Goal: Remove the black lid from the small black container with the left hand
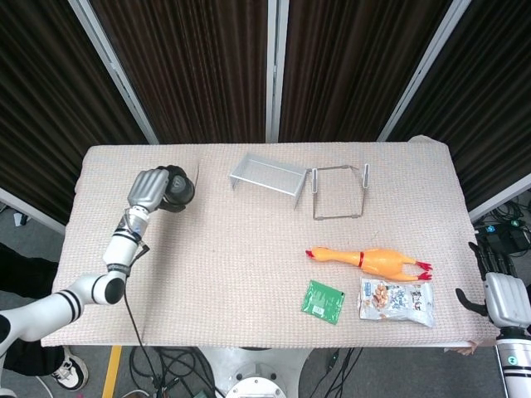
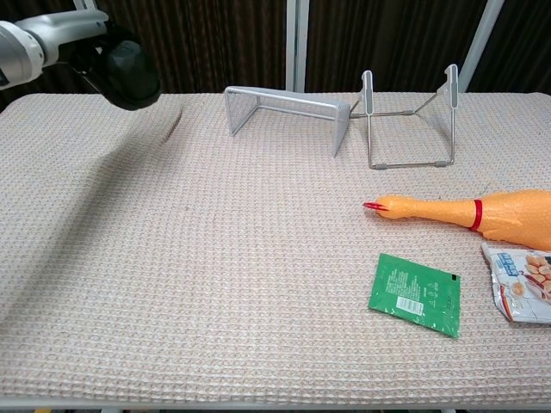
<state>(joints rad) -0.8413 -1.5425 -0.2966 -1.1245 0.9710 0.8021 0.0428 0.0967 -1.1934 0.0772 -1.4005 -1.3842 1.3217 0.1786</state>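
Container [image 2: 131,76], small, black, faceted: one, lid not told apart from body. Held up over far left of table [image 1: 249,249], wrapped in left hand [image 1: 152,189]. Right hand [image 1: 506,300] off near right edge, grasp not discernible. Also counted: one rubber chicken [image 1: 369,260], one green packet [image 1: 323,300], one snack bag [image 1: 397,301], two metal racks [image 1: 267,176] [image 1: 338,192] at far centre.

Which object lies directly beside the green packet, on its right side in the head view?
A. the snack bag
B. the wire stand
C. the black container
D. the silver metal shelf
A: the snack bag lies just right of the green packet, near the table's front edge.
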